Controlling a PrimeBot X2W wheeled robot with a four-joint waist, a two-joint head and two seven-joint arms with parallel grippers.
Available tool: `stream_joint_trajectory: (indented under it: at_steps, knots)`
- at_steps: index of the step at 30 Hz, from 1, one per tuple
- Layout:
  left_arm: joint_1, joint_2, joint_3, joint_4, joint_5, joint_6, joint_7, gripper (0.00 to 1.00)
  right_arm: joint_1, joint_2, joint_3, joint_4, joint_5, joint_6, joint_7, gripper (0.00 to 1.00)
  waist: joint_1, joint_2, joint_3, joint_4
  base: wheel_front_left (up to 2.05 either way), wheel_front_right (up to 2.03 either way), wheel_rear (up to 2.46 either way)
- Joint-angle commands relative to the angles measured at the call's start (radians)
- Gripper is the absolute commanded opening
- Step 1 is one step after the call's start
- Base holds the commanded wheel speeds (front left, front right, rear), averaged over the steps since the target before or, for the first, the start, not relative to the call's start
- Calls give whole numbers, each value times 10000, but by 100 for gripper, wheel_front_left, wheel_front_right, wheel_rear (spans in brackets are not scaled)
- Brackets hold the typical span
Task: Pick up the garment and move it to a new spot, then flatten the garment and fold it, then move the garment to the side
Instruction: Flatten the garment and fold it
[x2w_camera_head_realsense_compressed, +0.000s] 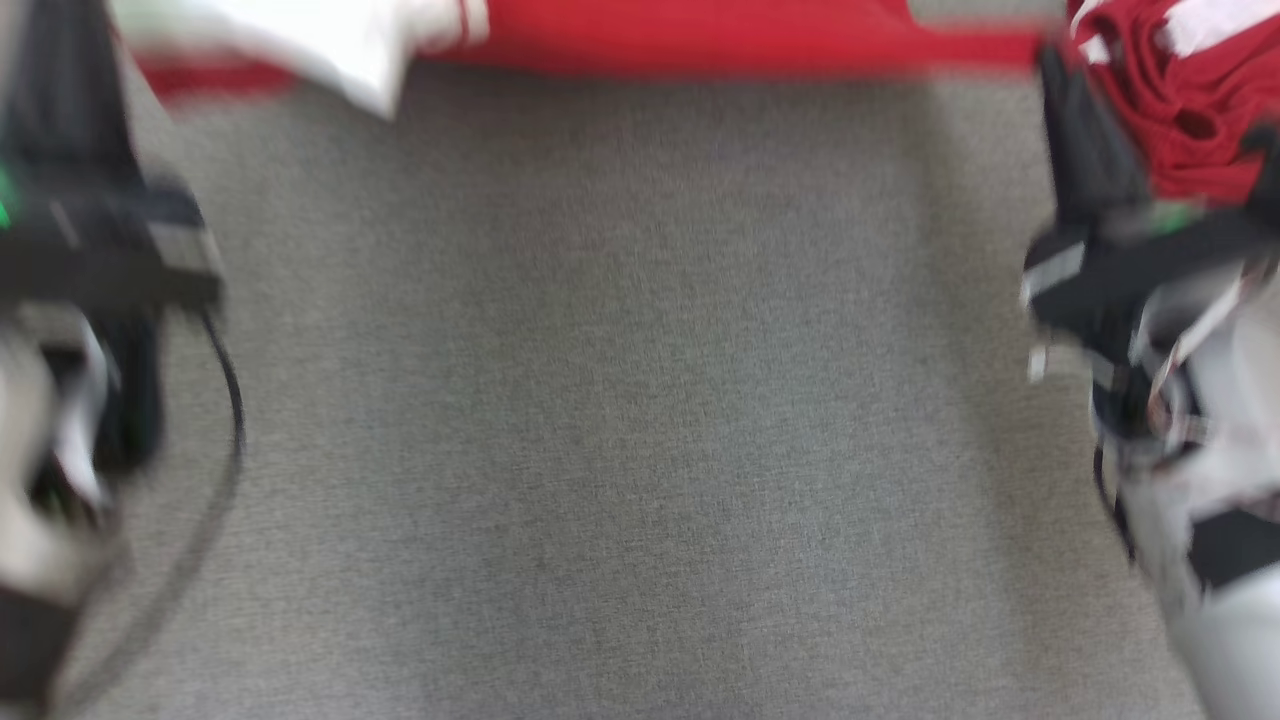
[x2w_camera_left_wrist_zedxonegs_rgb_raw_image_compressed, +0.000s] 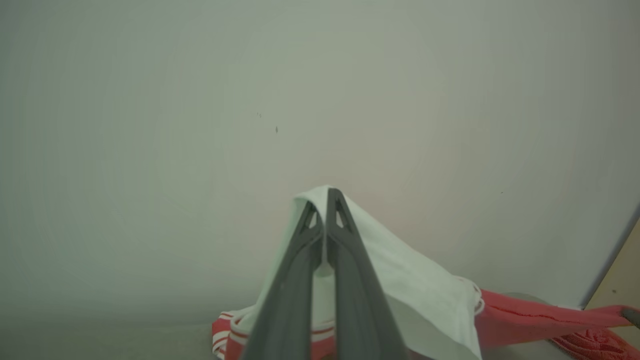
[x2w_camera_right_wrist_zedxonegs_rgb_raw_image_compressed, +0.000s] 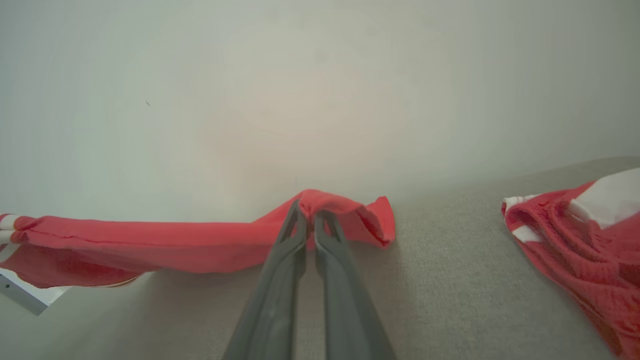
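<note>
The garment (x2w_camera_head_realsense_compressed: 700, 40) is red with a white sleeve part (x2w_camera_head_realsense_compressed: 330, 40) and runs stretched along the far edge of the grey table (x2w_camera_head_realsense_compressed: 620, 400). My left gripper (x2w_camera_left_wrist_zedxonegs_rgb_raw_image_compressed: 325, 200) is shut on the white fabric (x2w_camera_left_wrist_zedxonegs_rgb_raw_image_compressed: 415, 280), with red cloth (x2w_camera_left_wrist_zedxonegs_rgb_raw_image_compressed: 525, 315) trailing to the right. My right gripper (x2w_camera_right_wrist_zedxonegs_rgb_raw_image_compressed: 310, 210) is shut on the garment's red edge (x2w_camera_right_wrist_zedxonegs_rgb_raw_image_compressed: 150, 245), which hangs in a band to the left high above the table. In the blurred head view the left gripper (x2w_camera_head_realsense_compressed: 70, 60) is at the far left and the right gripper (x2w_camera_head_realsense_compressed: 1065, 90) at the far right.
A second red-and-white cloth heap (x2w_camera_head_realsense_compressed: 1190, 100) lies at the table's far right, close beside my right gripper, and shows as a heap (x2w_camera_right_wrist_zedxonegs_rgb_raw_image_compressed: 575, 235) in the right wrist view. A pale wall (x2w_camera_right_wrist_zedxonegs_rgb_raw_image_compressed: 320, 100) rises directly behind the table. A black cable (x2w_camera_head_realsense_compressed: 225, 400) loops by the left arm.
</note>
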Motion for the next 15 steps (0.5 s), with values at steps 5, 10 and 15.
stream_joint_trajectory:
  at_steps: [5,10,15]
  knots:
    - [2827,424,-1,-1468,-40,673,-30,0,2575,435,-874,-1261,-474,-26,358,0,3,1,-946,147,0,0,0]
    - [4773,233,221,-2193,-182,1055,-29,0,4301,1010,-1343,-2011,-910,-26,808,0,3,1,-1372,135,0,0,0]
    - [6515,-518,521,-2318,-178,1070,-29,0,5558,1434,-1889,-2164,-1304,-26,1118,0,3,1,-1772,188,0,0,0]
